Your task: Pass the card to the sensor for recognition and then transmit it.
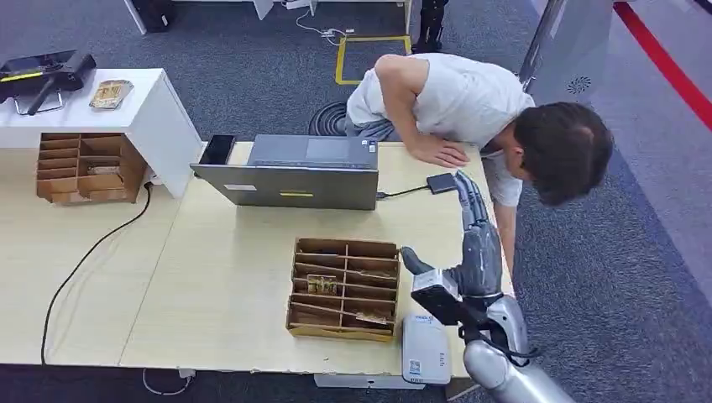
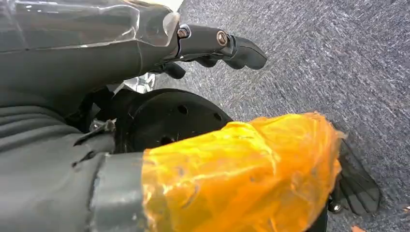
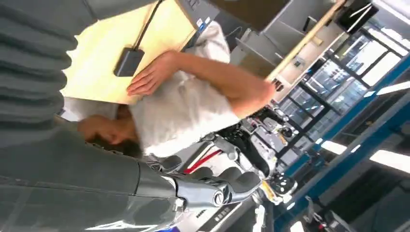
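My right hand (image 1: 477, 239) is raised over the table's right end, fingers stretched out straight with no card visible in them. The fingertips (image 1: 463, 183) reach to just beside the small black sensor (image 1: 441, 182), which is cabled to the laptop (image 1: 294, 172). The right wrist view shows the same sensor (image 3: 128, 62) on the table and my stretched fingers (image 3: 227, 186). Cards (image 1: 323, 284) lie in slots of the brown cardboard organizer (image 1: 344, 248). My left hand (image 2: 232, 46) hangs over grey carpet holding nothing, its thumb (image 2: 241, 169) wrapped in orange tape.
A person (image 1: 470, 101) leans over the far right corner, one hand (image 1: 441, 153) flat on the table close to the sensor. A white box (image 1: 424, 348) sits at the front edge. A second cardboard organizer (image 1: 84, 166) and a white stand (image 1: 159, 117) are at the left.
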